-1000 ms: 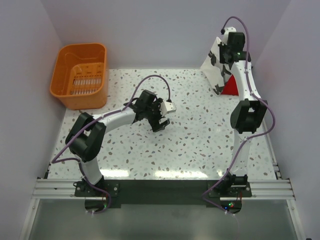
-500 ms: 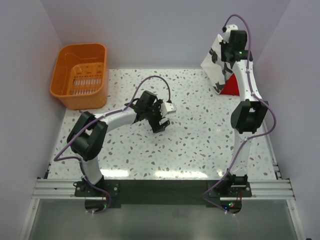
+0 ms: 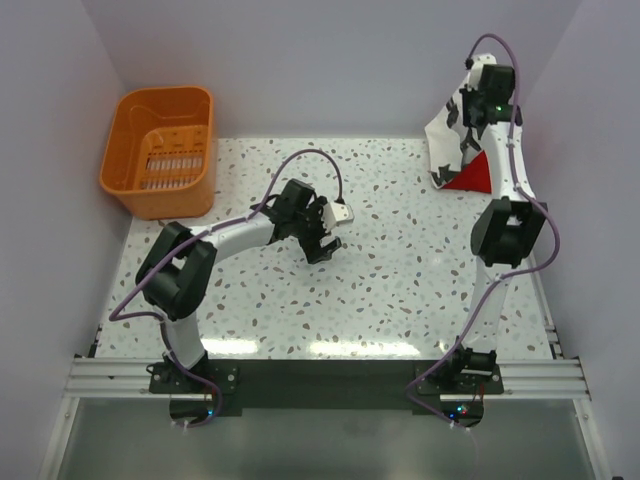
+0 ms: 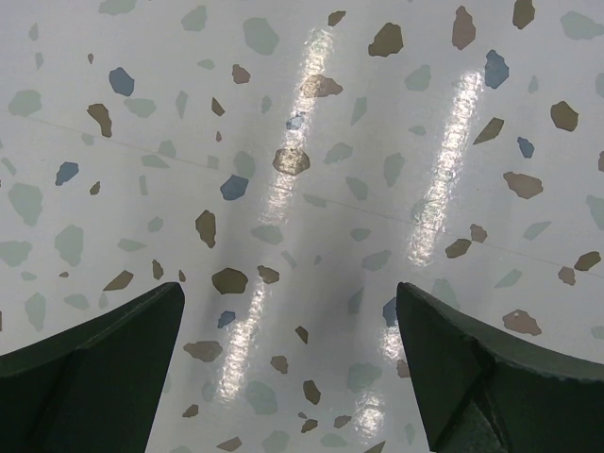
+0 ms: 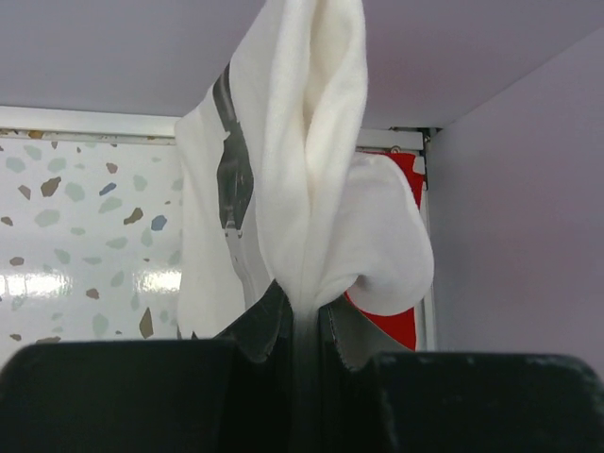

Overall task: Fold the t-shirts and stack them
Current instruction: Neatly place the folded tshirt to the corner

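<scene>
**Cloth aloft: right gripper [image 3: 470,108] lifts the cream-white t-shirt [image 3: 443,138]**

Top view of a speckled table [image 3: 400,290] with two robot arms mounted at its near edge. The right arm reaches up over the 1 o'clock corner. Its gripper is pressed together on a bunched fold of the cream-white t-shirt, which carries dark grey markings. The wrist view shows the cloth pinched in the narrow slot between the jaws.

The shirt hangs with its long axis vertical and drapes down toward the table. Directly beneath it, against the right wall, lies the red t-shirt [image 3: 470,178] as a small flat shape. Whether the white hem touches the red cloth cannot be told.

The left gripper [image 3: 322,232] hovers low near the table's centre. Its fingers [image 4: 94,368] are spread wide with only bare tabletop between them. From this gripper the hanging shirt lies toward 2 o'clock, well apart.

The right arm is far nearer to both shirts. Stacking the white tee would probably mean laying it on the red one in the corner, which the right gripper could do alone.

An orange slotted basket [image 3: 160,150] sits at the 10 o'clock corner.
</scene>
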`<state>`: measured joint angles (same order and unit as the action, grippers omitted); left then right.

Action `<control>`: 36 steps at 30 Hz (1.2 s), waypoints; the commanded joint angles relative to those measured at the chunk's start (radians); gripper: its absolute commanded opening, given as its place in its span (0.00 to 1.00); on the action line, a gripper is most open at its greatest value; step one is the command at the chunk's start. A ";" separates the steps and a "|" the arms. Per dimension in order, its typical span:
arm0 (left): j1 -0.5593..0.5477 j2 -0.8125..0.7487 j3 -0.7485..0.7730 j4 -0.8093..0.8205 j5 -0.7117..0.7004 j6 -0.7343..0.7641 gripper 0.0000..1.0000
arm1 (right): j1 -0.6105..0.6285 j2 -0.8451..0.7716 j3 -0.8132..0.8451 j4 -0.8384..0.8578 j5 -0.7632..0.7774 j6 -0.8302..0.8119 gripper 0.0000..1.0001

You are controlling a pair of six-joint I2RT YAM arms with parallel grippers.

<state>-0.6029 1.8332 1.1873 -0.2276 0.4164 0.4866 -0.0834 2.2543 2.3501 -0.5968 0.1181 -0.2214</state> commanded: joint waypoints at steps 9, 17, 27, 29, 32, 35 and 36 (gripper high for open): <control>0.006 0.009 0.041 -0.010 0.018 0.021 1.00 | -0.036 0.051 0.020 0.158 0.020 -0.127 0.00; 0.008 0.018 0.046 -0.013 0.016 0.023 1.00 | -0.061 0.074 -0.005 0.207 0.035 -0.208 0.00; 0.008 0.031 0.063 -0.022 0.013 0.029 1.00 | -0.067 0.102 -0.078 0.322 0.152 -0.349 0.45; 0.008 0.031 0.067 -0.024 0.010 0.029 1.00 | -0.067 0.100 -0.086 0.338 0.185 -0.371 0.65; 0.009 0.026 0.067 -0.021 0.012 0.027 1.00 | -0.067 0.081 -0.101 0.351 0.198 -0.375 0.77; 0.012 0.015 0.063 -0.016 0.012 0.015 1.00 | -0.069 0.053 -0.110 0.356 0.192 -0.366 0.84; 0.012 0.009 0.063 -0.015 0.016 0.004 1.00 | -0.069 0.047 -0.109 0.351 0.175 -0.362 0.86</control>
<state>-0.6022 1.8626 1.2194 -0.2531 0.4160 0.4931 -0.1463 2.3684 2.2383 -0.3134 0.2752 -0.5686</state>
